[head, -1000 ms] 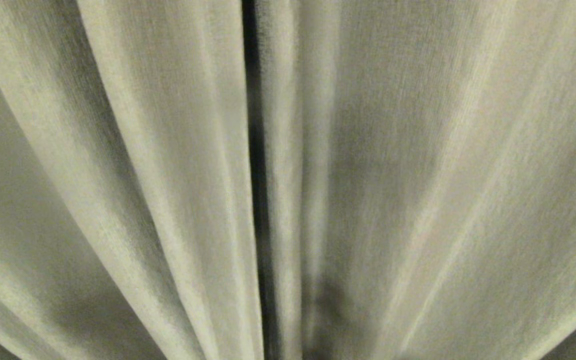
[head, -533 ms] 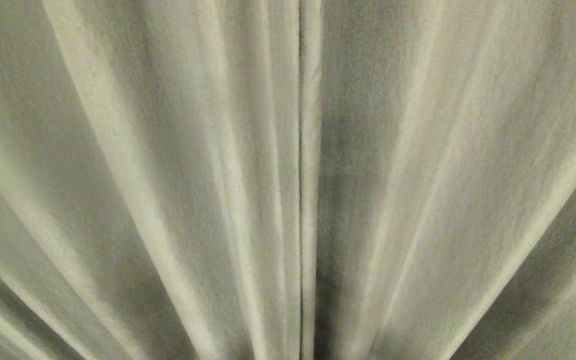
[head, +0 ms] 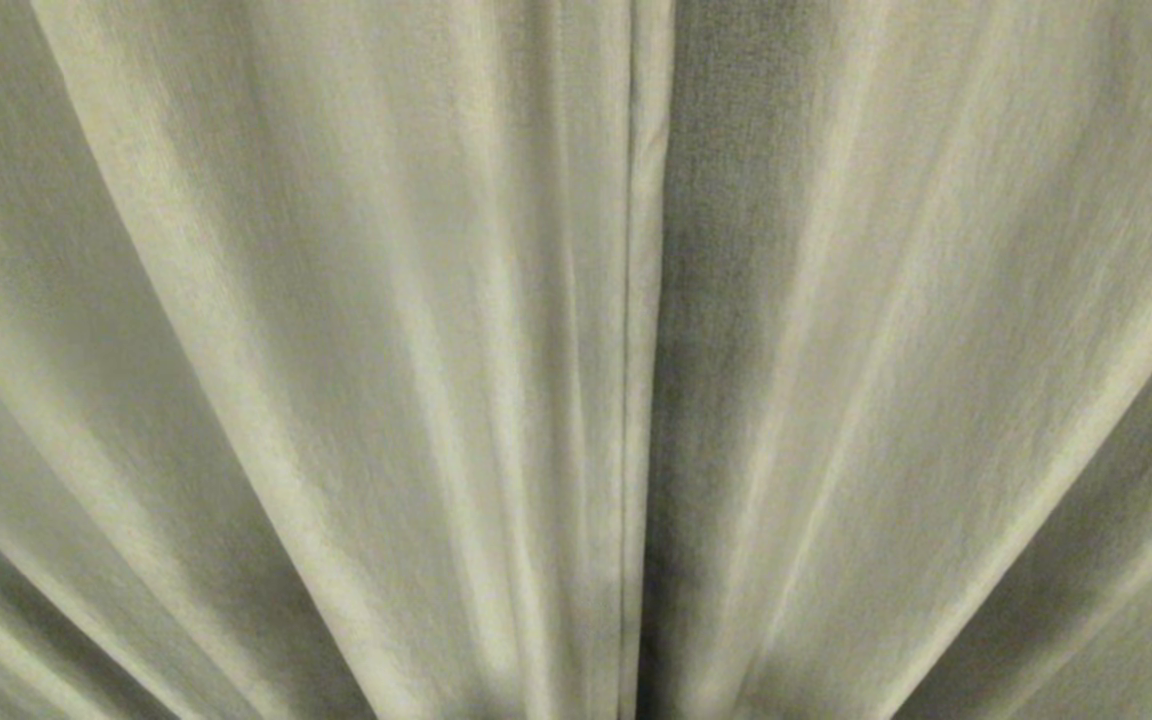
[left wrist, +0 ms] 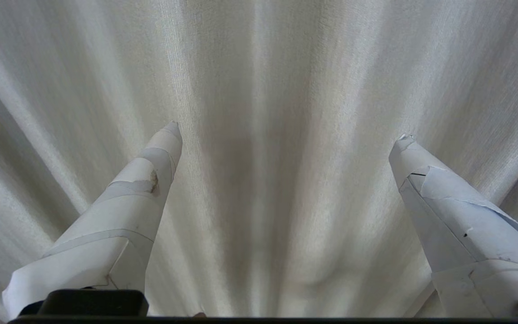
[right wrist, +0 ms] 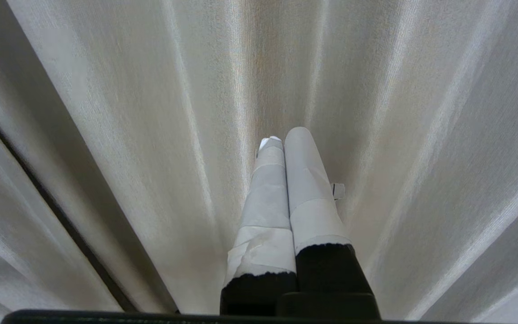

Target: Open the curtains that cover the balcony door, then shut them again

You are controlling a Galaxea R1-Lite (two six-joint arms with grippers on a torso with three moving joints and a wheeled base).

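Observation:
The cream curtains fill every view. In the head view the left panel (head: 336,350) and the right panel (head: 886,350) meet at a hemmed edge (head: 644,300), with the left overlapping the right. The balcony door is hidden behind them. My left gripper (left wrist: 288,130) is open, its white taped fingers (left wrist: 151,171) spread wide just in front of the pleated curtain fabric (left wrist: 259,90), nothing between them. My right gripper (right wrist: 283,135) is shut with its taped fingers pressed together and empty, pointing at a curtain pleat (right wrist: 367,112). Neither gripper shows in the head view.
In the right wrist view a thin dark slit (right wrist: 38,189) runs between two folds of fabric to one side of the fingers. Only deep vertical pleats lie around both grippers.
In the head view the meeting line of the two panels has shifted to the right and the dark gap between them has closed to a thin seam. The whole picture did not shift with it.

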